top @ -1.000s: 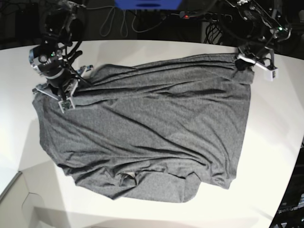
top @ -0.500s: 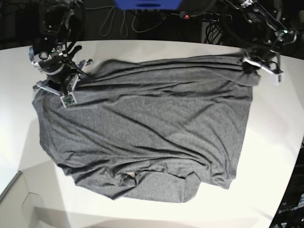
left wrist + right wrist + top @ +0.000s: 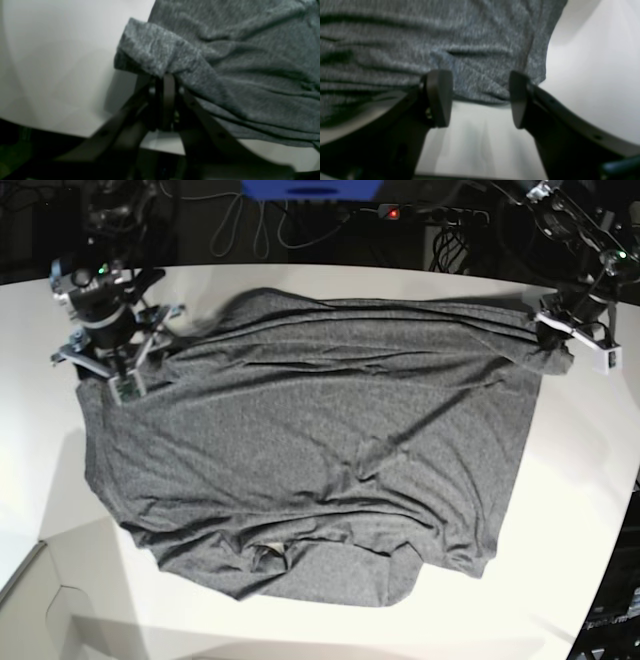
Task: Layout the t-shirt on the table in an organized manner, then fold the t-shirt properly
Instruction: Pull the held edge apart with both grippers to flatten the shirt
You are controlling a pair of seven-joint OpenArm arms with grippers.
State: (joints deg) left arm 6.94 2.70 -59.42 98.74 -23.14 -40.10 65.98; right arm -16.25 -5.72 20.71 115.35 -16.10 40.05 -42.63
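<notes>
Tabletop surface first: the large, smooth white table with a curved edge (image 3: 560,510) fills most of the base view and carries the only cloth in the scene. Spread over its middle lies the dark heather-grey jersey-knit t-shirt (image 3: 310,450), plain and unprinted, opened out nearly flat with long shallow creases running across its width and a bunched, rumpled edge along the near side. Its far edge runs close to the table's far rim, and bare white table shows on every other side of it. At the cloth's far corner on the right of the base view sits the left gripper (image 3: 560,335), a dark two-finger unit on a black arm; the left wrist view shows its jaws (image 3: 166,85) pressed together on a rolled fold of the grey fabric, with that corner lifted well off the table. At the opposite far corner, on the left of the base view, stands the right gripper (image 3: 115,365), a dark unit with grey brackets; the right wrist view shows its two black finger pads (image 3: 440,97) spread well apart with white table between them (image 3: 480,100), holding nothing. The shirt's edge hangs just beyond those pads, apart from them, still up off the table.
</notes>
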